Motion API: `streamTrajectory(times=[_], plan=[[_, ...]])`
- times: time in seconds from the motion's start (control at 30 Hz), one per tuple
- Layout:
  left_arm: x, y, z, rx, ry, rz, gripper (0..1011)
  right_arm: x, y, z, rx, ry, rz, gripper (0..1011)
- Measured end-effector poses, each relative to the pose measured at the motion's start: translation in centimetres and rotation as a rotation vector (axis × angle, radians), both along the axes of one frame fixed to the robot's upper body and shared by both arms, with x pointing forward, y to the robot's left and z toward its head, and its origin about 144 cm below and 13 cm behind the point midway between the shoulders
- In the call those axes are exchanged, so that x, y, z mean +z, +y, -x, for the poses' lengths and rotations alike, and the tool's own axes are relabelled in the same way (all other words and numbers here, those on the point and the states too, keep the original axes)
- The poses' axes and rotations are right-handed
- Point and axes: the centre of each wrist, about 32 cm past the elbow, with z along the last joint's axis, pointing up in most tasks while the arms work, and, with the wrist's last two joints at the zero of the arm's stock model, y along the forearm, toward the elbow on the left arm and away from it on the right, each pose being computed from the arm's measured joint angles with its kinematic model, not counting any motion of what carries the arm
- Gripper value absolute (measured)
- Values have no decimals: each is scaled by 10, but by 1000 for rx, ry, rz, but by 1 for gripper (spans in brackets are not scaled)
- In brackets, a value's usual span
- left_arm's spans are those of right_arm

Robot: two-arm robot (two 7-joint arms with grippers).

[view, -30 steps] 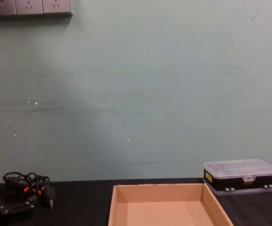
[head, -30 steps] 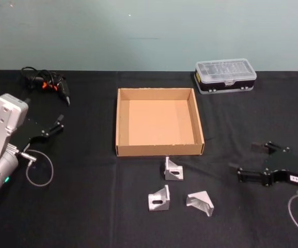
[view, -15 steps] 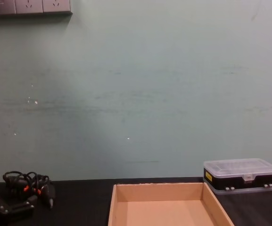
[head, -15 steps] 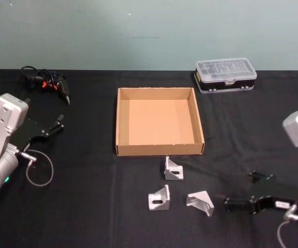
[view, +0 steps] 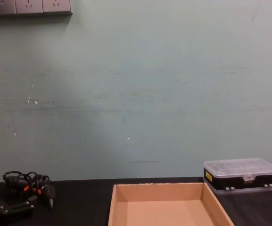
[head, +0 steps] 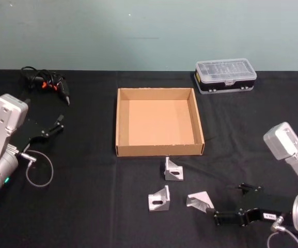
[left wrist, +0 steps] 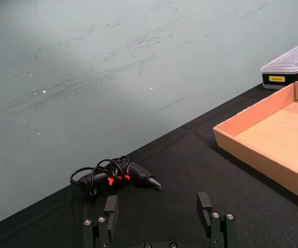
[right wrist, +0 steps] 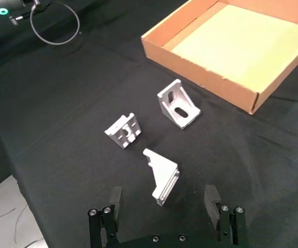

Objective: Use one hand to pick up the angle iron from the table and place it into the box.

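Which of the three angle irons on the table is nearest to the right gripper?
The rightmost angle iron, lying just in front of the open right gripper. The left angle iron and the angle iron by the box sit farther away; the box holds nothing.

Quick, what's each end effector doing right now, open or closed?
Left end effector: open, holding nothing, parked.
Right end effector: open, holding nothing, beside an angle iron.

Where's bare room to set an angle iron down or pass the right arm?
The box floor is bare. Open table lies between the box and the left gripper, and right of the box, nearer than the black case. Crowded: in front of the box, three angle irons with the right gripper beside them.
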Motion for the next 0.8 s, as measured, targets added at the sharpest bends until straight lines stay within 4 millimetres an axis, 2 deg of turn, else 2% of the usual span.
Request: streamTrajectory(times=[0.8], plan=[[0,0,0,0,0,0,1000,-18,21,-6,23,-11,46,1003]])
